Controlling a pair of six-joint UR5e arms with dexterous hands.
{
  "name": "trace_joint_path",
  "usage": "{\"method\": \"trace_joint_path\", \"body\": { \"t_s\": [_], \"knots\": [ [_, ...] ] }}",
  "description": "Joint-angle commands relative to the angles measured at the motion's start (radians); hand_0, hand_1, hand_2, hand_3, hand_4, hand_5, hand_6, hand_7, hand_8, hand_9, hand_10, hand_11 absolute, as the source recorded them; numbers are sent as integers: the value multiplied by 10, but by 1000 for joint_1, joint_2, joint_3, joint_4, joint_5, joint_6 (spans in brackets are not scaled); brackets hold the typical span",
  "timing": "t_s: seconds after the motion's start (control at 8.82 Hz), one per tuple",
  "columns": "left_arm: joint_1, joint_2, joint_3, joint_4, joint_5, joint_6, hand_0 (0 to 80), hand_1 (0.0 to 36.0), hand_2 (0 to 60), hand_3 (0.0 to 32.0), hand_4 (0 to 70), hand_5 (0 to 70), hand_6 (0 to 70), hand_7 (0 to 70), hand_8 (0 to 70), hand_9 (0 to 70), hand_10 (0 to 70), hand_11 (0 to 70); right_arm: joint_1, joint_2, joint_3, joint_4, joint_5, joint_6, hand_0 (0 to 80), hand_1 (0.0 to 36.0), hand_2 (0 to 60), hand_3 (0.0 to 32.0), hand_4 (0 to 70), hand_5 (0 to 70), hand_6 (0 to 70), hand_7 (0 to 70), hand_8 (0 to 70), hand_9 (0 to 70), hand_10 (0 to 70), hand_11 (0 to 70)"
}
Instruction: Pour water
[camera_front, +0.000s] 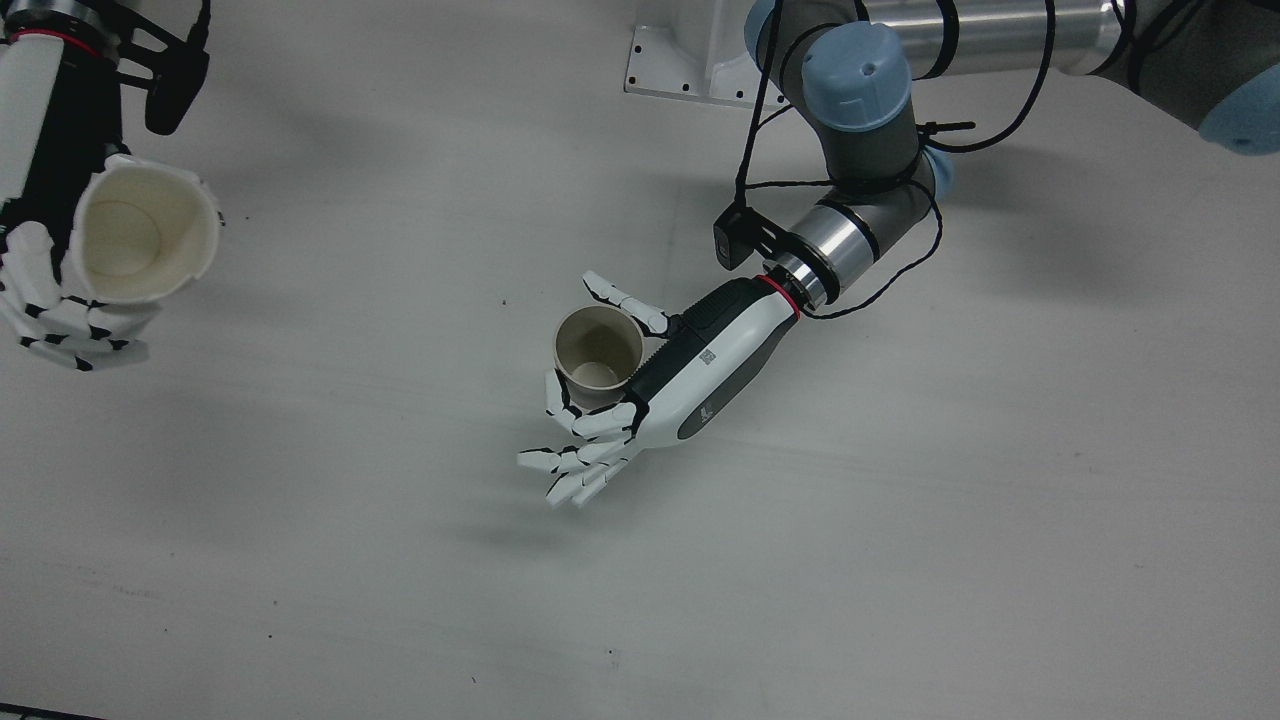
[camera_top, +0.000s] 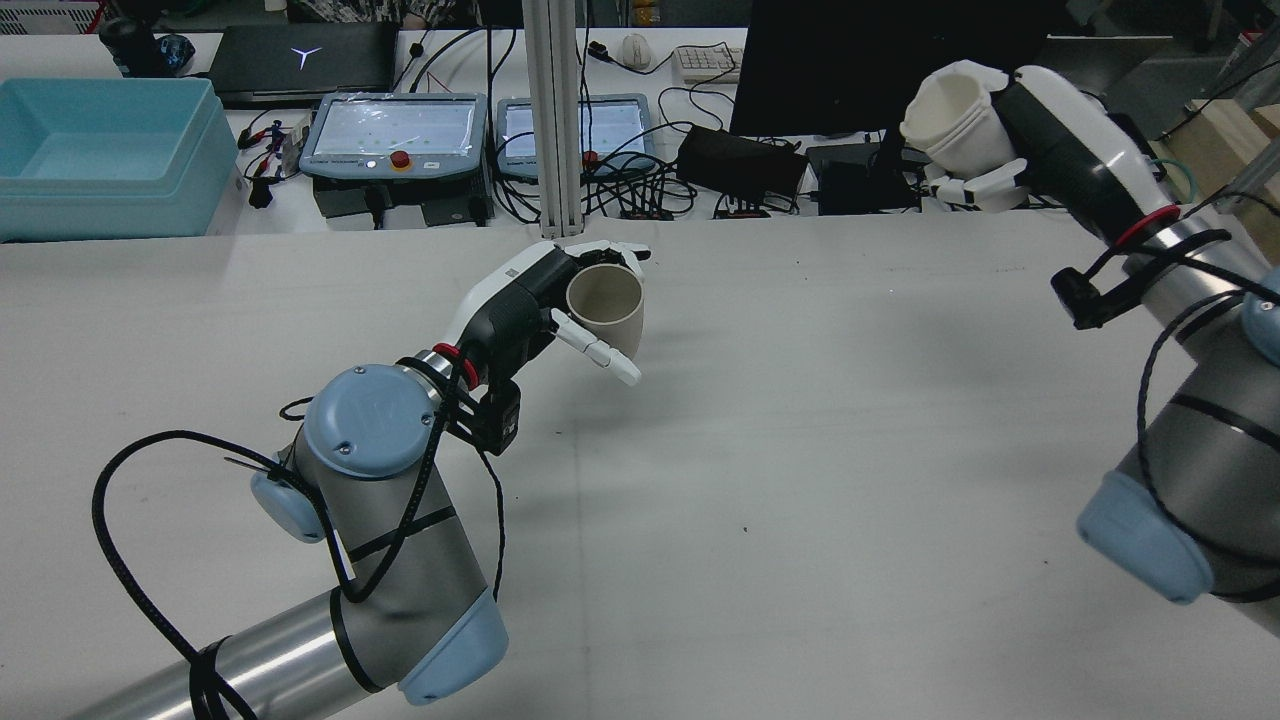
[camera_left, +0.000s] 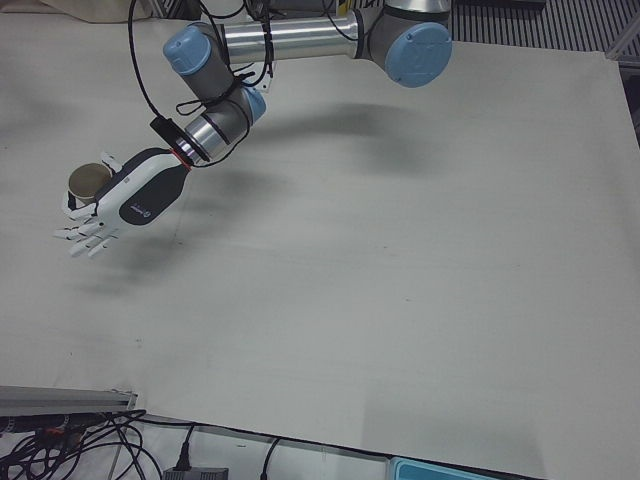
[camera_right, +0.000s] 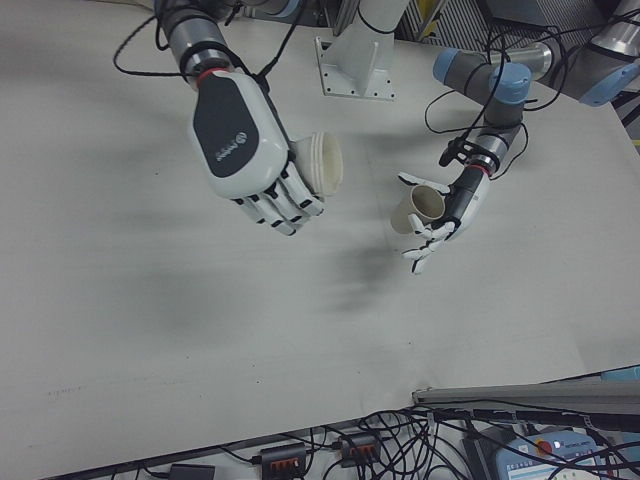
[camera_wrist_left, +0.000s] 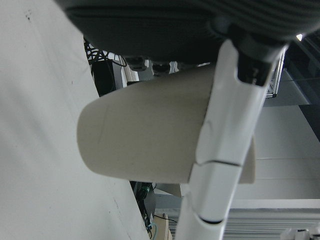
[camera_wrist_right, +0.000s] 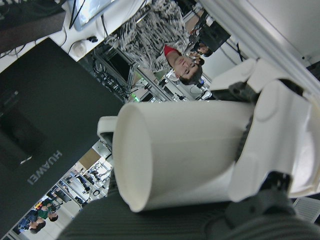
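front view: two held cups (camera_front: 598, 357) (camera_front: 143, 236) well apart, bare table (camera_front: 900, 520) between

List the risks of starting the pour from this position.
1. The right hand holds its white cup raised and already tilted, far to the side of the tan cup; anything that pours out now would likely land on the table.
2. The left hand holds the tan cup between only some of its fingers while others splay free, so a nudge might shift or drop it.
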Motion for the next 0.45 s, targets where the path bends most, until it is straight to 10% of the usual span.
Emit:
{"method": "trace_joint_path", "body": {
  "t_s": [0.0, 0.34],
  "knots": [
    [-46, 155, -133, 0, 1, -94, 800, 248, 0, 0, 416, 700, 118, 219, 61, 61, 14, 46, 334, -214, -46, 252, -173, 186, 490, 207, 522, 0, 189, 467, 464, 549, 374, 505, 667, 700],
    [-80, 287, -193, -52, 1, -108, 800, 235, 0, 0, 391, 700, 111, 210, 58, 57, 12, 43, 414, -362, -558, 809, -198, 394, 480, 184, 510, 0, 220, 449, 467, 543, 399, 533, 692, 700]
  ]
}}
